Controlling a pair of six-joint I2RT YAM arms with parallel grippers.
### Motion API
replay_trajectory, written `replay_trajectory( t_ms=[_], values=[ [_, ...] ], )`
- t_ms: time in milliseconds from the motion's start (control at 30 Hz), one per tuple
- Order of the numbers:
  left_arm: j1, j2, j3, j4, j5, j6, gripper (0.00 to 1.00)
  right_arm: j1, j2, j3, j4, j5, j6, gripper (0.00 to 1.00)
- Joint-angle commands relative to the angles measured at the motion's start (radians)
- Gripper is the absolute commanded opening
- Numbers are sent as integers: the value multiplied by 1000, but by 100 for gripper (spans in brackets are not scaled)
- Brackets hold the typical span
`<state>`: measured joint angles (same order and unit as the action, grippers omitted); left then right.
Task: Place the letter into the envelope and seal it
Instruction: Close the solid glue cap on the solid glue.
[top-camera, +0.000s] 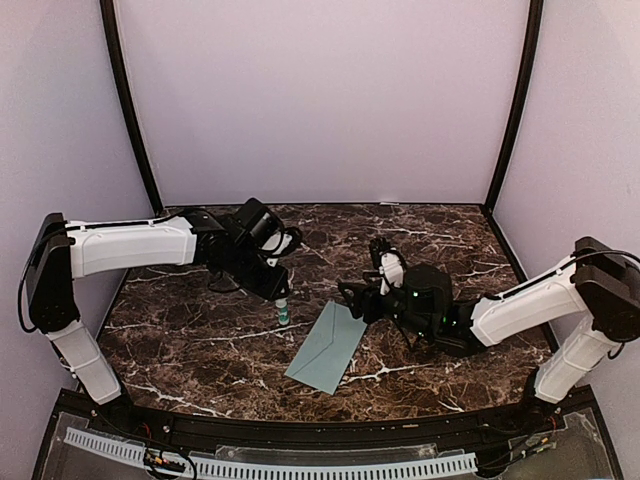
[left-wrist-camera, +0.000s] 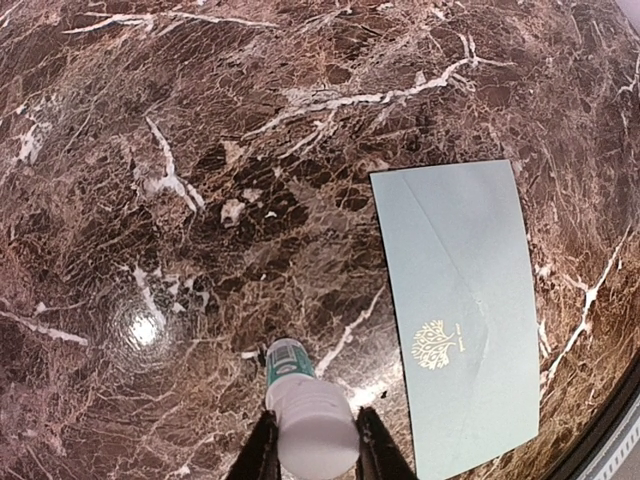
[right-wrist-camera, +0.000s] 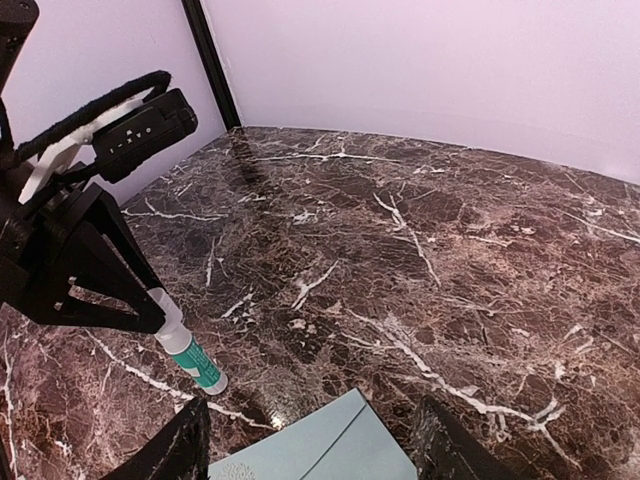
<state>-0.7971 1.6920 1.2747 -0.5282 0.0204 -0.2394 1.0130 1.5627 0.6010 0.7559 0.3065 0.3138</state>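
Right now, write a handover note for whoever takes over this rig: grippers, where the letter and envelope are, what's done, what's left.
Left gripper: shut on a glue stick, tip down above the table beside the envelope.
Right gripper: open, over the envelope's far end, holding nothing.
Envelope: flat on the table, flap folded down.
Letter: not in view; possibly already inside.
Left: check that, then seal the flap.

The left end effector (top-camera: 280, 294) holds a teal-and-white tube (top-camera: 283, 312) near the envelope (top-camera: 328, 347).
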Motion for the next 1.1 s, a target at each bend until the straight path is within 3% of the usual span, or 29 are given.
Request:
replay_trajectory(
  t_ms=[0,1067],
  values=[
    [-7,-10,23,-41,-6,-1,22,-8,12,11,36,-11,7,65],
    [-7,14,12,-44,-38,2,22,-11,6,11,33,-17,10,65]
  ],
)
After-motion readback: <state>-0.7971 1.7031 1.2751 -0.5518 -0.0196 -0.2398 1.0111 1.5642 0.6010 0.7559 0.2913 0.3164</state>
